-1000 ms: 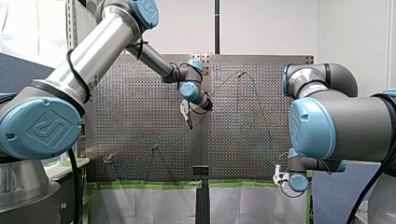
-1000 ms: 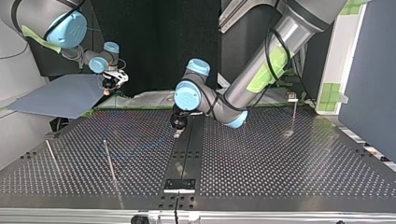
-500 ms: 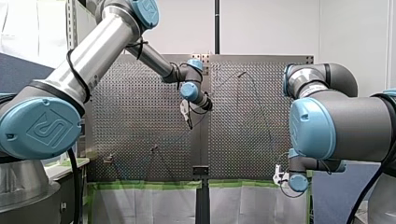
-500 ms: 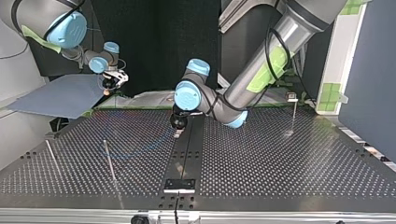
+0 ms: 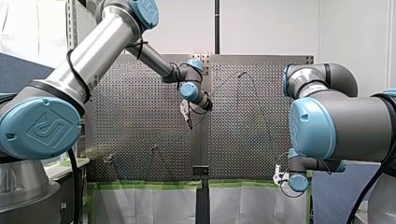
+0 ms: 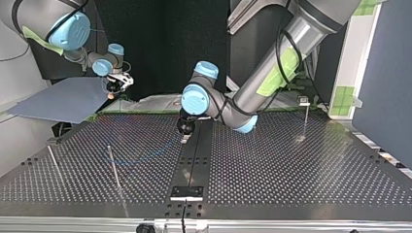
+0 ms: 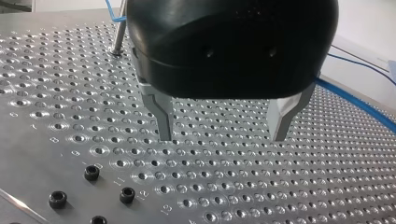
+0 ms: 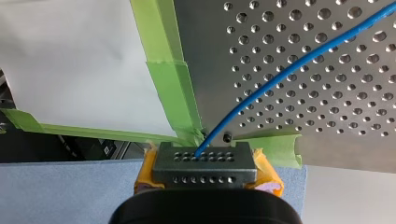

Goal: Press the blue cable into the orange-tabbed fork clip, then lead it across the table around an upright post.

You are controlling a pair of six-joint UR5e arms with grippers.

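Nothing has shifted: my left gripper (image 7: 224, 135) hangs spread, my right gripper (image 8: 204, 161) at the top view's ten o'clock pinches the blue cable (image 8: 289, 70), so clipping looks paused.

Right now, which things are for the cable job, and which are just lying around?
For the job:
blue cable, held in my right gripper
my left gripper, open over the table
upright post

Just lying about:
green tape
black screws
blue-grey sheet beside the table
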